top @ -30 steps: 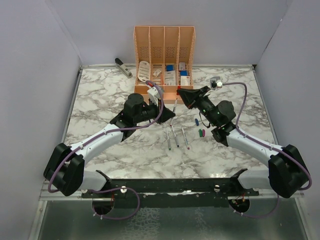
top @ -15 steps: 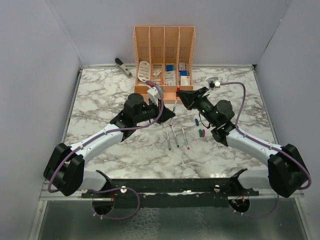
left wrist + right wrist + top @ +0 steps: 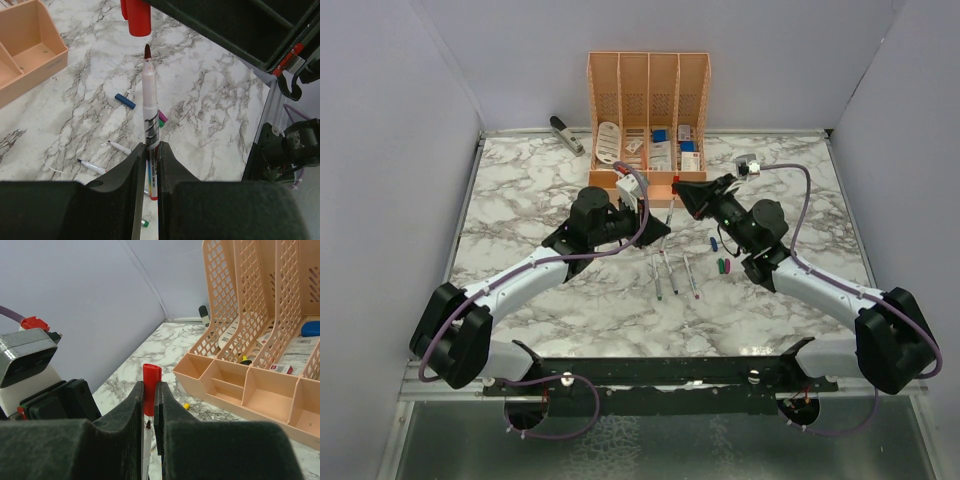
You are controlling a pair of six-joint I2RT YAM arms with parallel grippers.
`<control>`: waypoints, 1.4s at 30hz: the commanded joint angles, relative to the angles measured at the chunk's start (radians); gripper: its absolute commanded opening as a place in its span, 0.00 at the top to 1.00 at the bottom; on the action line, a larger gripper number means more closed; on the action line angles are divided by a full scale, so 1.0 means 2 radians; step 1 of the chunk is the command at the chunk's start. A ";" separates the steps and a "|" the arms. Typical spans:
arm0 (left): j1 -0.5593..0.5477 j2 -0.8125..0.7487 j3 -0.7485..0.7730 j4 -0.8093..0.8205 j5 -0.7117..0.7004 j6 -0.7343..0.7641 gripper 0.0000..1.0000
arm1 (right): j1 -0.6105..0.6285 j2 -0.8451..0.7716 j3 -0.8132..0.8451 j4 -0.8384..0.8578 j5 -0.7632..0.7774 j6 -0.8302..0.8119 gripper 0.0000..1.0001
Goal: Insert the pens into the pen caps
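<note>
My left gripper (image 3: 152,147) is shut on a grey-white pen (image 3: 150,110) and holds it up in the air, its dark red tip pointing at a red cap (image 3: 137,17). My right gripper (image 3: 151,390) is shut on that red cap (image 3: 151,380), whose open end sits just above the pen tip (image 3: 148,425), a small gap between them. In the top view the two grippers meet in front of the organizer, left (image 3: 658,226) and right (image 3: 682,190). Three pens (image 3: 669,270) lie on the table below. Blue (image 3: 714,243), green (image 3: 720,266) and magenta (image 3: 727,266) caps lie to their right. A yellow cap (image 3: 186,405) lies near the organizer.
An orange organizer (image 3: 648,100) with white stationery stands at the back centre, its low front trays (image 3: 250,390) close behind my grippers. A grey stapler (image 3: 566,134) lies at the back left. Grey walls close in the marble table (image 3: 520,190) on three sides.
My right gripper has barely moved with the red cap, still close to the pen tip. The left gripper and its pen have barely moved.
</note>
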 commanded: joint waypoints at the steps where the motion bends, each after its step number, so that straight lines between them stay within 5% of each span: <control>1: 0.004 0.004 0.006 0.016 0.011 0.010 1.00 | 0.001 0.009 0.021 0.020 0.006 0.003 0.99; 14: 0.012 -0.019 -0.010 0.020 -0.039 0.007 1.00 | 0.001 0.002 0.021 0.002 0.002 -0.001 0.99; 42: 0.015 -0.005 -0.003 0.022 -0.014 0.009 1.00 | 0.001 0.034 0.025 0.035 -0.014 0.012 0.99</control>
